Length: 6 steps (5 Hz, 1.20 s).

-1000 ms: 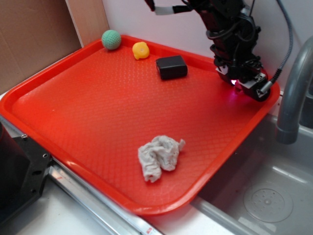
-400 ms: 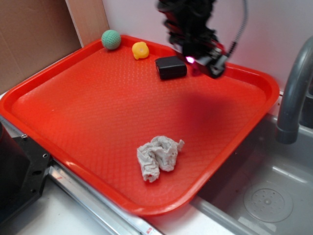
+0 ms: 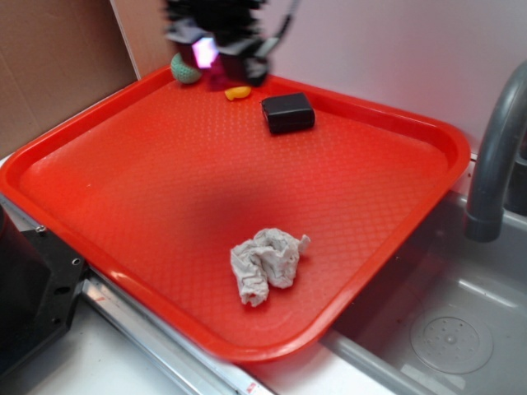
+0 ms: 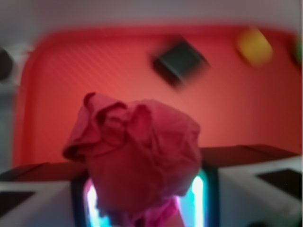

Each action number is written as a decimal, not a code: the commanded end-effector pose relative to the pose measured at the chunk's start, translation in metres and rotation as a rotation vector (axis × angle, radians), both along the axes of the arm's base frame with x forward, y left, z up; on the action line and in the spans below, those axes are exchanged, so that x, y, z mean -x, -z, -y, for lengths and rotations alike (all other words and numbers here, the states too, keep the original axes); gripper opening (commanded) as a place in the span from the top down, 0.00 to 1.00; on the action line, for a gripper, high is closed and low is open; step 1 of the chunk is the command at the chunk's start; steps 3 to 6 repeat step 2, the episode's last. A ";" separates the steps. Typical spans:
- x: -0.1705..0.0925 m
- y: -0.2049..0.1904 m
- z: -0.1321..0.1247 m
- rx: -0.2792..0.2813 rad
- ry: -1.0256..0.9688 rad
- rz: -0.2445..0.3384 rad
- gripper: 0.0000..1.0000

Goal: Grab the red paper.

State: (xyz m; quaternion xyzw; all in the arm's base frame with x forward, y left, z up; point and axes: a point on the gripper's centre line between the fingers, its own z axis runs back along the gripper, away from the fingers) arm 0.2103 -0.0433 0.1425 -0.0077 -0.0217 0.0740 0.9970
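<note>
In the wrist view the red paper (image 4: 137, 156), a crumpled crimson wad, fills the space between my gripper's (image 4: 144, 198) two fingers, which are shut on it. It hangs above the orange-red tray (image 4: 71, 80). In the exterior view my gripper (image 3: 216, 64) is a blurred dark shape with a pink glow at the tray's far left corner, held above the surface. The wad itself shows there only as a dark reddish smear under the glow.
A black box (image 3: 288, 113) lies at the back of the tray (image 3: 123, 206). An orange ball (image 3: 238, 93) and a green ball (image 3: 184, 70) sit just beside my gripper. A white crumpled wad (image 3: 268, 263) lies near the front. A sink and grey faucet (image 3: 494, 156) stand to the right.
My arm has swung from the tray's far right corner across the back to the far left corner, now over the balls. The other objects have not moved.
</note>
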 end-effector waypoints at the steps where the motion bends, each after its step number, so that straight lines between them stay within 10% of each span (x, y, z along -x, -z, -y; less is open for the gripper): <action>1: 0.044 -0.073 -0.036 0.011 -0.197 0.122 1.00; 6: 0.042 -0.069 -0.039 0.008 -0.198 0.123 1.00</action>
